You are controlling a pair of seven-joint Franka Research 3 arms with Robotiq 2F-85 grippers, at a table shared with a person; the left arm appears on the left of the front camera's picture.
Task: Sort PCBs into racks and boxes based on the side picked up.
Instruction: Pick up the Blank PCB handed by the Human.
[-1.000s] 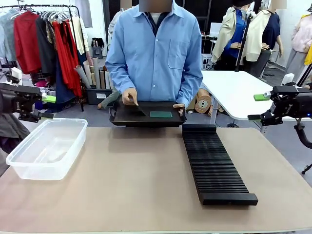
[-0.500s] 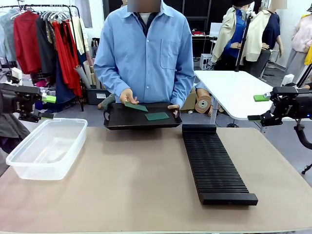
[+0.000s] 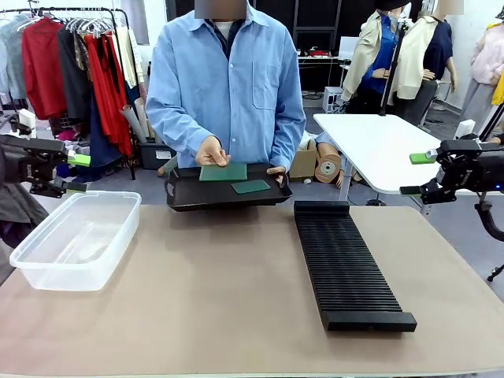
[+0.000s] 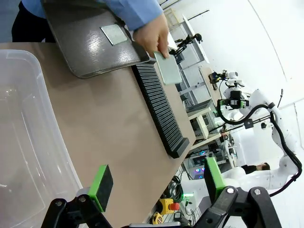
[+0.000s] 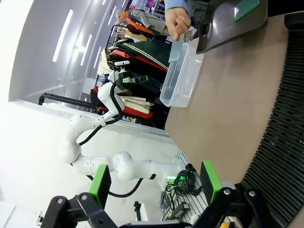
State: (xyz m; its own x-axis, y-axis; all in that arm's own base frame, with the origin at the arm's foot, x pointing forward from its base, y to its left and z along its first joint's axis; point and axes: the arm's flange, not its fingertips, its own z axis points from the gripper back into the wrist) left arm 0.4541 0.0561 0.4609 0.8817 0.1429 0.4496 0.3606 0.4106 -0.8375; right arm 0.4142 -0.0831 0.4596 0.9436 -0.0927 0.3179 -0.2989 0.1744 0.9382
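left hand (image 4: 156,183): apart, empty, by clear tub (image 3: 47,264)
right hand (image 5: 155,184): apart, empty, right of slotted rack (image 3: 346,264)
held PCB (image 3: 223,172): person holds it over black tray (image 3: 183,198)
other PCB (image 3: 250,187): flat in tray

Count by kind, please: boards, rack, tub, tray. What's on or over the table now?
black tray: 1
PCBs: 2, held PCB and PCB lying in the tray
slotted rack: 1
clear tub: 1
Total: 5

No legible text, labels or numbers.
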